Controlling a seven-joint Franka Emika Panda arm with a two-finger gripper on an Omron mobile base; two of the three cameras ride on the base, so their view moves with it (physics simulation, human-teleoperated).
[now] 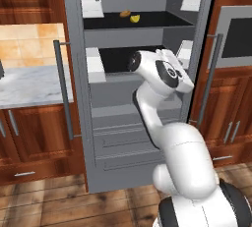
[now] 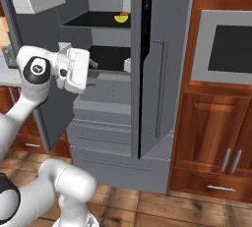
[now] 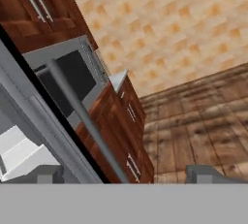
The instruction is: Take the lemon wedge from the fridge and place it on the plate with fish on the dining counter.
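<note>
While the wedge (image 1: 135, 18) lay on the upper shelf (image 1: 162, 21) of the open fridge (image 1: 74, 73) beside a brown morsel (image 1: 125, 13), the open, empty hand (image 2: 93, 73) hung lower; reaching up, it might grab the morsel or clip the shelf.

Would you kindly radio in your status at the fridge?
Hand open, empty. Lemon wedge on upper fridge shelf, beside orange-brown food item. Fridge doors open; path looks clear.
</note>
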